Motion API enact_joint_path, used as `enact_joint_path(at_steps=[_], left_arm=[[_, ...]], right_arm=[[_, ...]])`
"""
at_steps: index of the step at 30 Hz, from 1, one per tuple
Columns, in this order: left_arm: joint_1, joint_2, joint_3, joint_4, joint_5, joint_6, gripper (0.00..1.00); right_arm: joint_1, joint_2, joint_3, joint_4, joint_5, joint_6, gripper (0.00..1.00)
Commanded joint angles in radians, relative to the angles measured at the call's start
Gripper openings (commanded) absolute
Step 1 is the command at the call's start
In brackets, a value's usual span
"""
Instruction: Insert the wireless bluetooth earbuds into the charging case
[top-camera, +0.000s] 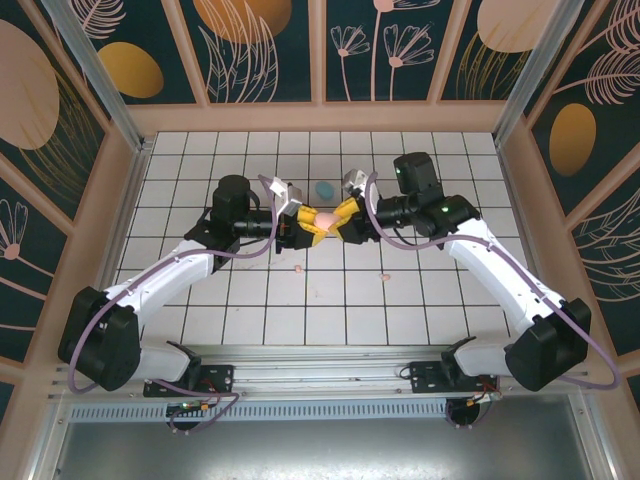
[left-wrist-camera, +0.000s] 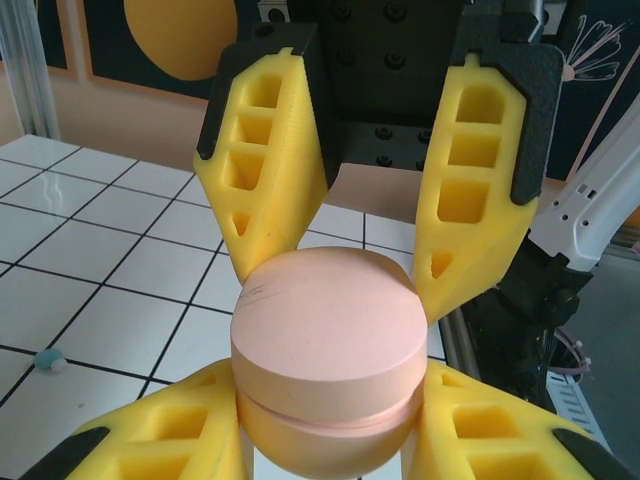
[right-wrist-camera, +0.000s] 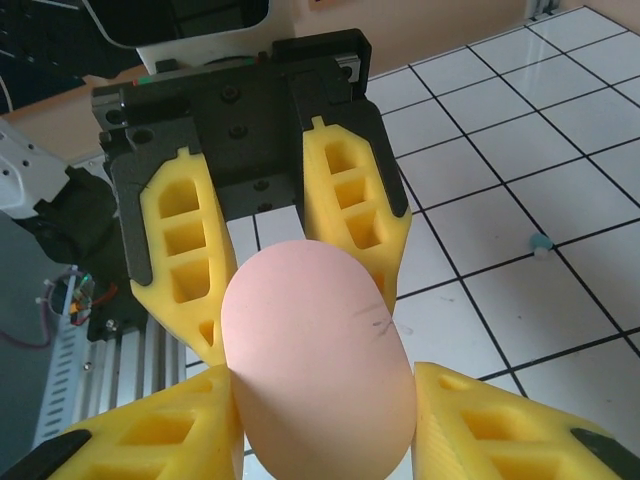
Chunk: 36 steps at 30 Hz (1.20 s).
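Earbuds (top-camera: 384, 276) loose on tiles — marked pink case (top-camera: 324, 218) clamped by left end effector (top-camera: 306, 224), right end effector (top-camera: 338, 222) closing around it.

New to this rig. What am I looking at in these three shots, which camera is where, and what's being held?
Two robot arms are bolted at the near edge of a tiled table, each ending in a two-finger gripper with yellow pads.

The top external view looks down from above and behind: left gripper, right gripper. They meet mid-table around a pink oval case.

The other two shots come from cameras on the wrists. In the left wrist view, that arm's own pads, at the bottom, clamp the case, seam visible. The right wrist view shows the same case from the other end, between its fingers.

On the table: a blue oval case and two small pink earbuds. A teal earbud lies on the tiles too.
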Motion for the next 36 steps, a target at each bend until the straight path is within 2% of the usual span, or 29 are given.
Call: enact_joint_path(at_steps=[1, 6, 16, 20, 23, 29, 33, 36], left_arm=[[0.0, -0.03, 0.012, -0.035, 0.074, 0.043, 0.14], [-0.001, -0.031, 0.01, -0.051, 0.076, 0.062, 0.13], [-0.001, -0.017, 0.0, -0.024, 0.039, 0.032, 0.14], [0.001, -0.012, -0.021, 0.01, -0.01, 0.016, 0.15], [0.006, -0.012, -0.032, 0.031, -0.041, 0.012, 0.16], [0.012, -0.007, -0.053, 0.059, -0.091, 0.005, 0.16], [0.013, -0.008, -0.067, 0.068, -0.13, 0.01, 0.16], [0.015, -0.012, -0.084, 0.077, -0.159, 0.014, 0.16]], right_arm=[[-0.055, -0.002, 0.037, 0.065, 0.052, 0.057, 0.42], [-0.067, 0.007, 0.036, 0.097, 0.074, 0.111, 0.52], [-0.077, 0.022, 0.051, 0.094, 0.087, 0.195, 0.58], [-0.077, 0.001, 0.043, 0.097, 0.165, 0.317, 0.73], [-0.077, -0.011, 0.043, 0.056, 0.225, 0.375, 0.78], [-0.083, -0.026, 0.027, -0.032, 0.305, 0.488, 0.74], [-0.097, -0.067, -0.019, -0.043, 0.366, 0.637, 0.7], [-0.099, -0.124, -0.094, -0.034, 0.467, 0.763, 0.66]])
